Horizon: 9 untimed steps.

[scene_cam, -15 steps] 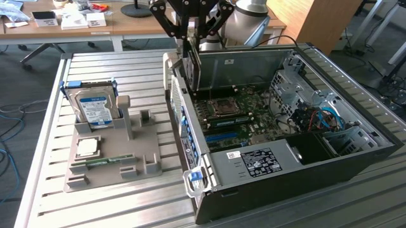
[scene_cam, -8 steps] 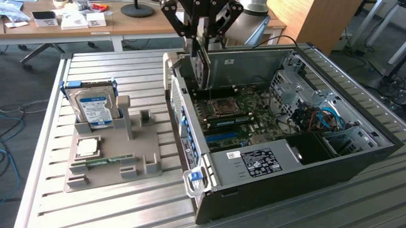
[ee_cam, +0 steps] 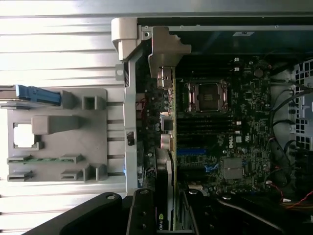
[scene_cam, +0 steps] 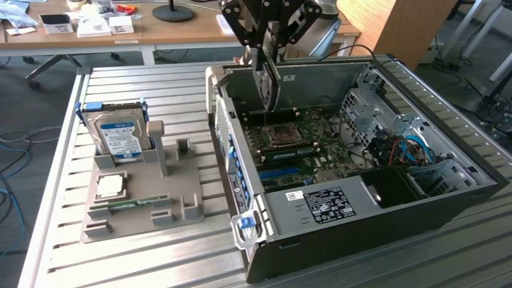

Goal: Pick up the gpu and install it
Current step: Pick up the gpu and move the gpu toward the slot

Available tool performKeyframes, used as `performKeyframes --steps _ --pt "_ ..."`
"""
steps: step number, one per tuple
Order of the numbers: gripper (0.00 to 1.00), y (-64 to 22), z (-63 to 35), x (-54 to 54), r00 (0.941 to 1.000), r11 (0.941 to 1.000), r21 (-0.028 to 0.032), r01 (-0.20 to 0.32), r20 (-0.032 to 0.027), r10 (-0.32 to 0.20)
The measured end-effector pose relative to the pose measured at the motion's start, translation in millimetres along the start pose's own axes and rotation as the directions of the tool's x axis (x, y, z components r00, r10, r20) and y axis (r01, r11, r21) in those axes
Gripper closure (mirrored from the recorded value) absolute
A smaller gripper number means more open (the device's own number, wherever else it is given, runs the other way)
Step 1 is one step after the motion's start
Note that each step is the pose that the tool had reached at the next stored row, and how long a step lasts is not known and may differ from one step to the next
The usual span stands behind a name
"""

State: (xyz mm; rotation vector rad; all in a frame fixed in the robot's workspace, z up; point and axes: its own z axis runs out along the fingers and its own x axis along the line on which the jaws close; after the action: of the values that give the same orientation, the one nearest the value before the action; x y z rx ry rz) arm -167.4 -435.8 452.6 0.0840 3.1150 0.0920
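Observation:
My gripper [scene_cam: 268, 43] is shut on the gpu [scene_cam: 267, 84], a thin dark card that hangs upright, edge down, over the far part of the open computer case [scene_cam: 448, 198]. Its lower edge is well above the motherboard [scene_cam: 308, 144], near the case's rear wall. In the wrist view the gpu [ee_cam: 168, 166] appears edge-on between my fingers [ee_cam: 142, 215]. Its silvery metal bracket [ee_cam: 164, 51] sits by the case's rear frame, and the motherboard [ee_cam: 230, 127] lies beside it.
A grey parts holder [scene_cam: 136, 204] lies on the slatted metal table [scene_cam: 160, 264] at the exterior view's left. It holds a blue-labelled hard drive [scene_cam: 120, 137], a processor [scene_cam: 110, 186] and a green memory stick [scene_cam: 128, 203]. Cables [scene_cam: 404, 150] and a power supply [scene_cam: 324, 205] fill the case's near side.

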Motion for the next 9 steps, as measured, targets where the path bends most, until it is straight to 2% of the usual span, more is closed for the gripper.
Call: performKeyframes --steps 9 --pt "0.73 1.4 0.6 -22.8 1.0000 1.0000 -0.0008 0.000 0.0000 0.000"
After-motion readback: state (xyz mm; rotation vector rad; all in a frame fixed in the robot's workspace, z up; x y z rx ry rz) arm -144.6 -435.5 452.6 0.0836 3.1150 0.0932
